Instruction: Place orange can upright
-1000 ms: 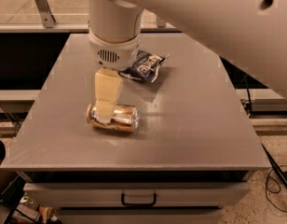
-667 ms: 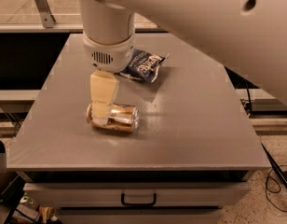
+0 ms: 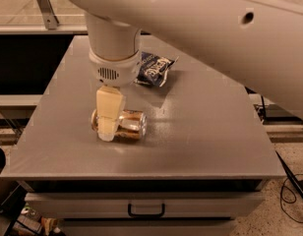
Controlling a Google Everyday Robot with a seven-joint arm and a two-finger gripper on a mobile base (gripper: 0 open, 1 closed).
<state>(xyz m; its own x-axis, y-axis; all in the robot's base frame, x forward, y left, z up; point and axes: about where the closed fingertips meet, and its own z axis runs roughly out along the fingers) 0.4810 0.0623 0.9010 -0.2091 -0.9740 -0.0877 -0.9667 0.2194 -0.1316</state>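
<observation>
You are looking down at a grey table [image 3: 205, 132] whose front edge is running across the lower part of the view, with a drawer [image 3: 146, 209] and its dark handle sitting just beneath that edge. The orange can [image 3: 129, 124] is lying on its side on the left half of the tabletop, nearer the front edge than the back, with a strip of bare grey separating it from both the front and the left edges. To its right the surface is stretching wide and bare all the way to the right edge. Behind it, a dark blue chip bag [image 3: 152, 69] is resting near the back middle, well apart from the can. The big white arm [image 3: 200, 23] is sweeping across the top and upper right of the view.

The gripper [image 3: 109, 128] is hanging straight down from the round white wrist [image 3: 114, 65], and its cream front is covering the can's left part, well above the table. You cannot tell from here whether it is clamping the can, or standing around it at all.

The can is showing shiny orange-gold metal, catching the light in pale streaks. Its long axis is running left to right, with the right end poking clear of the gripper. Which end is the top is not showing.
</observation>
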